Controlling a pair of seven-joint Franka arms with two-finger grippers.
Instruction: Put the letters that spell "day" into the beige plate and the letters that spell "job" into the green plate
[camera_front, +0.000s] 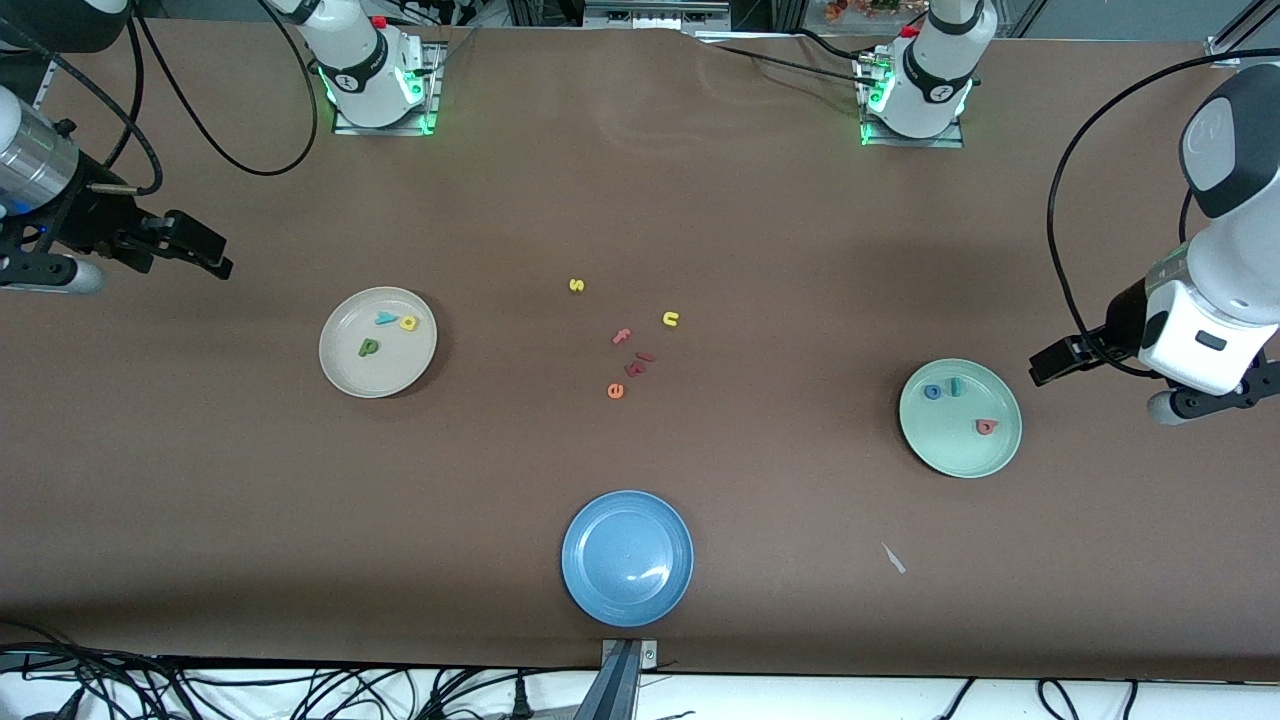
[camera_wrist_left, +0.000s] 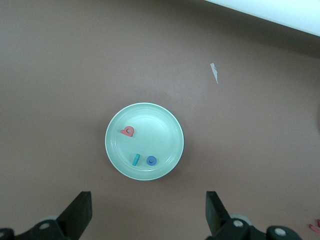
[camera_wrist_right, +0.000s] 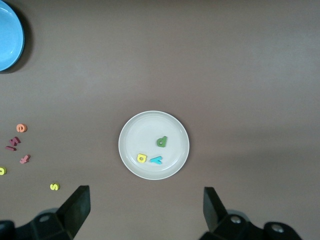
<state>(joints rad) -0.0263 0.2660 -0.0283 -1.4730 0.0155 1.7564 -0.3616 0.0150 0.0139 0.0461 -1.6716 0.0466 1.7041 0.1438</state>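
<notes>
Lying in the beige plate (camera_front: 345, 372) are three letters, and three more in the green plate (camera_front: 960, 455). Six letters stay loose on the surface (camera_front: 640, 200). Both the left gripper (camera_wrist_left: 147, 212) and the right gripper (camera_wrist_right: 145, 210) have released, empty jaws.

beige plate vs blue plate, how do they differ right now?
The beige plate is cream; the blue plate is blue. The beige plate holds three letters, green, yellow and teal; the blue plate holds none. The blue plate sits nearer the front camera. Both are round and shallow.
</notes>
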